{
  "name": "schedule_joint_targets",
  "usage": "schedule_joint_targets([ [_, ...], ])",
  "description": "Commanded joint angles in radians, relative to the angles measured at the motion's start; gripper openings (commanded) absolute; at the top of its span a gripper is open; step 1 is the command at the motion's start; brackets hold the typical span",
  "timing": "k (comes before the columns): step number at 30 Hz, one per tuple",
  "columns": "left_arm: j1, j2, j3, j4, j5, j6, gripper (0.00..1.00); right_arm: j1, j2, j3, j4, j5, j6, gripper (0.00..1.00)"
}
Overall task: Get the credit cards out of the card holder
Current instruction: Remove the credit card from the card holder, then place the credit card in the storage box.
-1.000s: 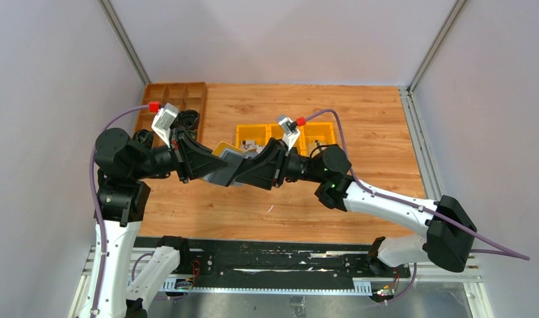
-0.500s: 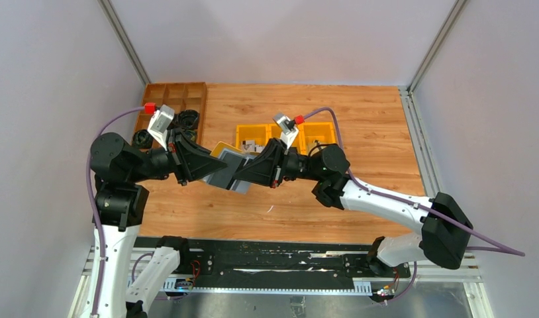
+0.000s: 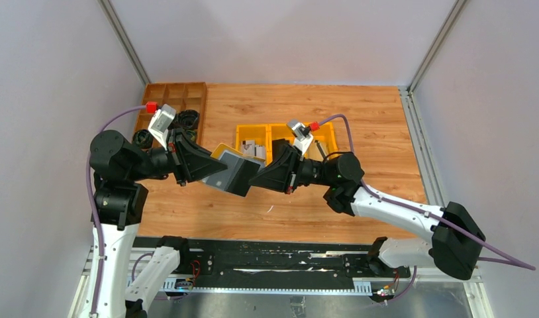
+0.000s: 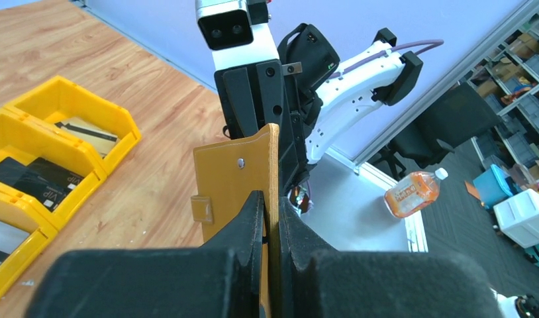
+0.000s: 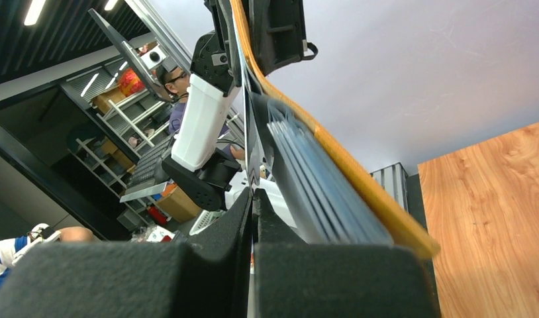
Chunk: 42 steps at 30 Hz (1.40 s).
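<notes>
Arms (image 3: 128, 162) (image 3: 333, 173) head-on, left pincer (image 4: 270, 222) tight on card holder (image 4: 234, 172), right pincer (image 5: 253, 195) tight on credit card (image 3: 245, 179).

The table (image 3: 373, 119) is smooth wood. The card holder (image 4: 234, 185) looks like matt leather. The bins (image 4: 88, 99) are shiny plastic.

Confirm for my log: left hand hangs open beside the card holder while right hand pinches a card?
No. The left hand is shut on the card holder, as the left wrist view shows; the right hand does pinch a card.
</notes>
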State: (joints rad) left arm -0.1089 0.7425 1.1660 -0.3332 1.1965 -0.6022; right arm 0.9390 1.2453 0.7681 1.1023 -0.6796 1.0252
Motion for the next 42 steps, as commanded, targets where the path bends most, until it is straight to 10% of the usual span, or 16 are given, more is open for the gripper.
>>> schedule_joint_targets([
  [1,-0.006,0.000,0.041,0.003,-0.007,0.026,0.00,-0.052,-0.061,-0.025,-0.028,-0.032,-0.002,0.00],
  [9,-0.007,0.028,0.172,-0.392,-0.230,0.496,0.00,-0.264,-0.177,-0.064,-0.379,-0.108,-0.047,0.00],
  [20,-0.007,0.020,0.156,-0.487,-0.253,0.638,0.00,-0.425,-0.056,0.226,-1.336,0.125,-0.595,0.00],
  [30,-0.007,0.000,0.168,-0.486,-0.177,0.608,0.00,-0.423,0.437,0.552,-1.542,0.282,-0.765,0.00],
  [42,-0.008,-0.005,0.181,-0.487,-0.146,0.587,0.00,-0.442,0.635,0.729,-1.555,0.226,-0.769,0.00],
])
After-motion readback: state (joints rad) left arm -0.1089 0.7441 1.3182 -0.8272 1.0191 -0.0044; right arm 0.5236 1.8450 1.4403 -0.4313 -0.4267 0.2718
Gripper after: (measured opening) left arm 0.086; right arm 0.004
